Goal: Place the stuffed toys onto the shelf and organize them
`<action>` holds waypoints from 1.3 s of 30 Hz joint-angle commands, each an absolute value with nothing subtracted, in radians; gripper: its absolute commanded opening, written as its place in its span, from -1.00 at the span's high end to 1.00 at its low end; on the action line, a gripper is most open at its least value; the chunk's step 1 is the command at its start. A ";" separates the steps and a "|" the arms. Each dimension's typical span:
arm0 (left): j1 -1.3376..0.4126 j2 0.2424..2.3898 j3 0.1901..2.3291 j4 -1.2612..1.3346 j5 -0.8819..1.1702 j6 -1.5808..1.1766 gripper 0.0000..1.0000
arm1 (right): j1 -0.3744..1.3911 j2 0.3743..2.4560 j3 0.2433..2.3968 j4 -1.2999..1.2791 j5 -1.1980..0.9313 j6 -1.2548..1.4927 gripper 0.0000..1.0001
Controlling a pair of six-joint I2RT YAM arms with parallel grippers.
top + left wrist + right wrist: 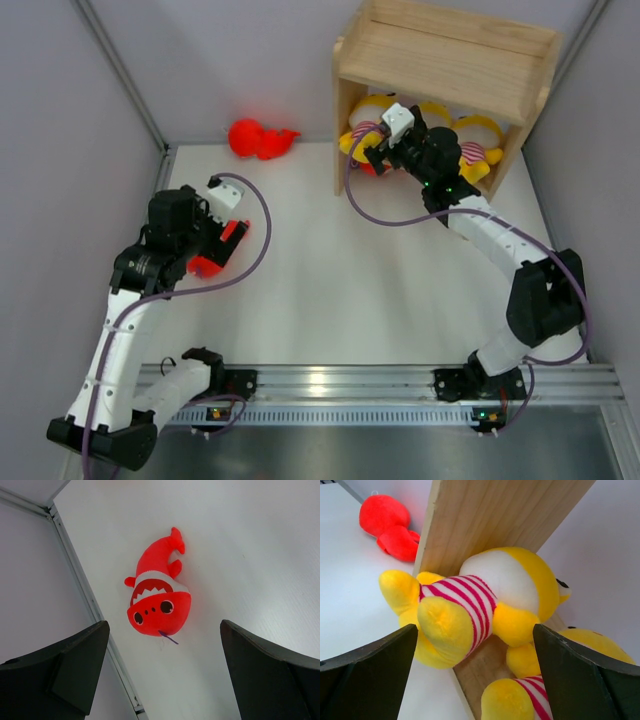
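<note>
The wooden shelf (450, 50) stands at the back right, with yellow striped toys in a row on its lower tier. The leftmost yellow toy (480, 600) lies against the shelf's side panel (485, 515), feet sticking out, and a second yellow toy (555, 690) lies beside it. My right gripper (378, 148) hangs open just in front of them, holding nothing. One red shark (160, 600) lies on the table under my left gripper (215, 250), whose open fingers (75, 670) stand apart above it. Another red shark (262, 140) lies at the back left.
Grey walls close in the table on the left, back and right, with a metal corner strip (85, 595) right beside the near shark. The arms' mounting rail (340, 385) runs along the near edge. The right arm's purple cable (380, 215) loops over the table before the shelf.
</note>
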State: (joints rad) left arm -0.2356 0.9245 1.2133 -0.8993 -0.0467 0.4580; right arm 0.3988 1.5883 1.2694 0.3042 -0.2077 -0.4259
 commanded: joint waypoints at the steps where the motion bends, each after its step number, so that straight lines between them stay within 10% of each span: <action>1: -0.235 0.900 1.198 -0.871 -0.058 0.466 -0.97 | 0.411 1.537 1.292 0.273 -0.219 -0.433 -0.97; 23: -0.100 1.543 1.000 -0.648 -0.397 0.446 -0.93 | 0.428 1.407 1.278 0.170 -0.259 -0.436 -0.99; 29: -0.094 1.536 0.921 -0.451 -0.426 0.512 -0.06 | 0.434 1.344 1.243 0.196 -0.290 -0.417 -0.99; 31: -0.077 1.548 0.914 -0.422 -0.437 0.531 0.99 | 0.437 1.325 1.236 0.201 -0.301 -0.414 -0.99; 39: -0.061 1.243 0.937 -0.636 -0.005 0.664 1.00 | 0.460 1.269 1.311 0.004 -0.510 -0.445 -0.99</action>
State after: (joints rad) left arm -0.0574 1.4361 0.9218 -0.5430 -0.2893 0.5789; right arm 0.4335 1.3090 1.2472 0.1074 -0.3653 -0.4232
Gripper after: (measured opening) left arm 0.082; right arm 0.993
